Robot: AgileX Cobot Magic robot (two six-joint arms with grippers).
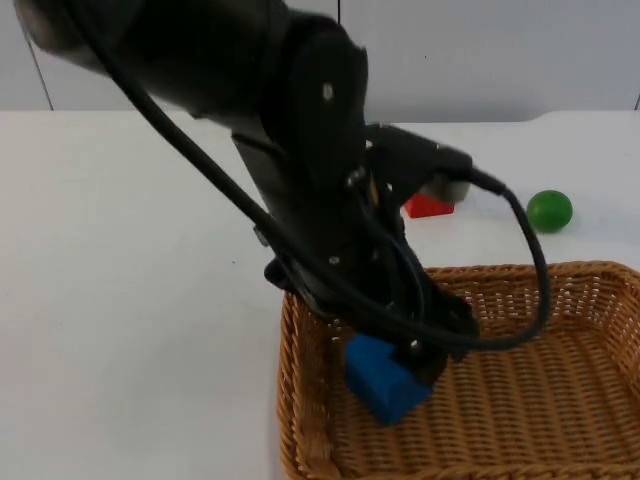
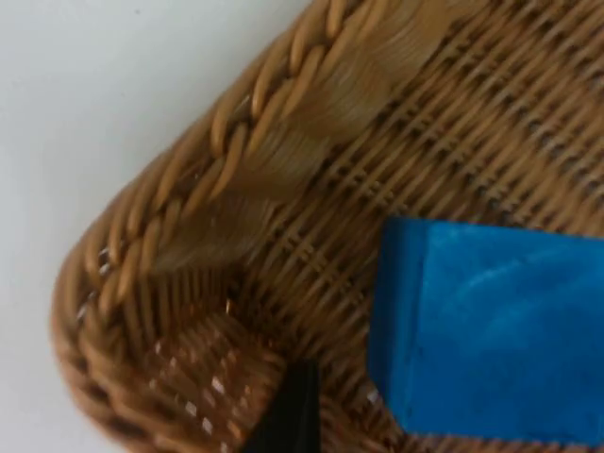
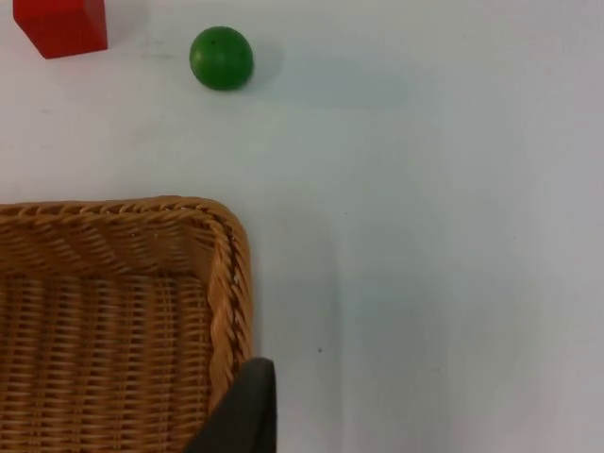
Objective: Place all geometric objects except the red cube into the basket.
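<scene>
- The left arm reaches from 11 o'clock of the top view down to the middle, and its left gripper [image 1: 405, 375] hangs inside the woven tan wicker basket [image 1: 300, 400], near the basket's 9 o'clock wall.
- The left gripper is not clamped on a blue rectangular block [image 1: 383, 380]; the block sits low in the basket, turned at an angle, but whether it touches the weave I cannot tell.
- In the left wrist view the blue rectangular block [image 2: 491, 330] lies just beside a rounded corner of the woven tan wicker basket [image 2: 170, 245], with one black fingertip [image 2: 293, 415] beside it.
- A small green ball [image 1: 549, 210] rests on the white table top [image 1: 130, 300], outside the basket at about 1 o'clock from it, apart from the rim.
- A red cube [image 1: 428, 206] sits on the table at 12 o'clock from the basket, partly hidden behind the left arm, and at 9 o'clock from the ball.
- The right wrist view looks onto a basket corner [image 3: 226, 264], the green ball [image 3: 222, 58] and the red cube [image 3: 60, 26] on the table beyond it, well apart from the rim.
- Of the right gripper one black fingertip [image 3: 243, 411] is seen just beside the basket's rim; whether its claw is apart or together I cannot tell.
</scene>
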